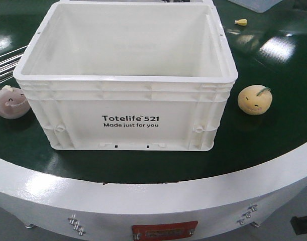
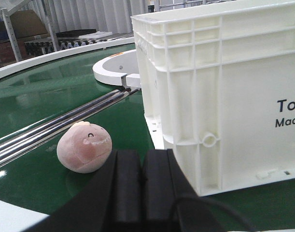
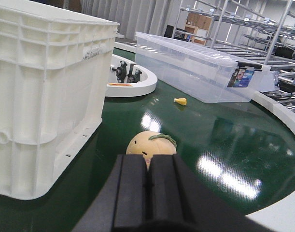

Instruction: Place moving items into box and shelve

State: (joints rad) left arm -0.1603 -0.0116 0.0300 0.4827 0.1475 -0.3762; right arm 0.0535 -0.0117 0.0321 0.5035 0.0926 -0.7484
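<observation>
The white box (image 1: pixel 125 108) printed "Totelife 521" stands empty on the green round table (image 1: pixel 274 145). A pink round plush (image 1: pixel 10 101) lies to its left, also the pink plush (image 2: pixel 84 147) in the left wrist view, just ahead-left of my left gripper (image 2: pixel 141 157), which is shut with nothing in it. A yellow round plush (image 1: pixel 255 99) with a green stalk lies to the right of the box; the yellow plush (image 3: pixel 150 144) sits straight ahead of my right gripper (image 3: pixel 148 160), shut and empty. Only the tips of the grippers show in the front view, at its left and right edges.
A small yellow piece (image 1: pixel 240 21) lies on the table behind the yellow plush. A clear lidded bin (image 3: pixel 195 72) stands at the far right. Metal rails (image 2: pixel 55 123) run along the left. A white hub (image 2: pixel 116 70) sits at the table's centre. The white table rim (image 1: pixel 158 201) is nearest.
</observation>
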